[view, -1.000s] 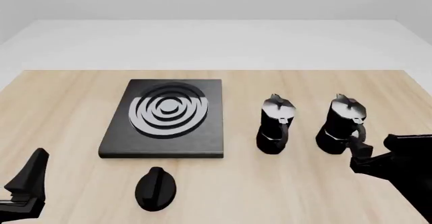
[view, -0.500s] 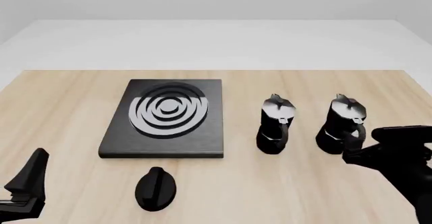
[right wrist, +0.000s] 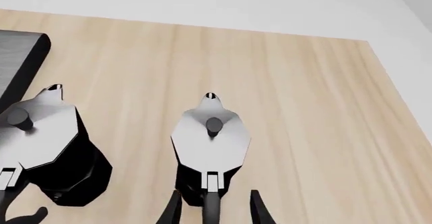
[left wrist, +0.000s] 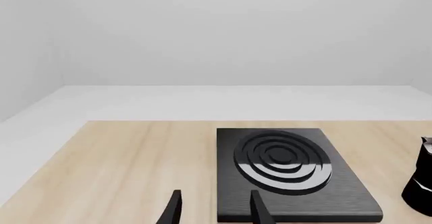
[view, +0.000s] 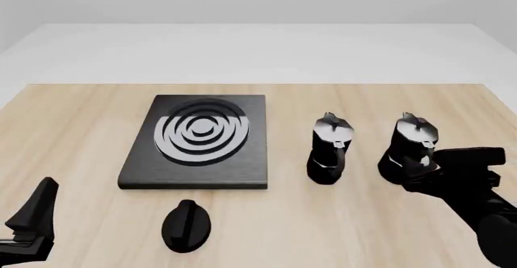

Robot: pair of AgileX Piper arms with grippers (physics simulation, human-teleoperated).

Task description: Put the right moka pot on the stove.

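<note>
The right moka pot (view: 412, 142), black with a silvery lid, stands upright at the table's right; it also shows in the right wrist view (right wrist: 210, 138). My right gripper (view: 422, 170) is open just in front of it, and in the right wrist view (right wrist: 212, 208) its fingers sit either side of the pot's handle without closing. The stove (view: 198, 138), a black slab with a ring burner, lies left of centre and also shows in the left wrist view (left wrist: 287, 171). My left gripper (view: 39, 212) is open and empty at the near left, well short of the stove.
A slimmer black moka pot (view: 330, 150) stands between the stove and the right pot, about a pot's width from it (right wrist: 47, 143). A black oval knob (view: 186, 224) lies in front of the stove. The table's right edge is close to the right pot.
My right gripper has moved forward and left, up to the right moka pot's handle. The left arm, both pots and the stove have not moved.
</note>
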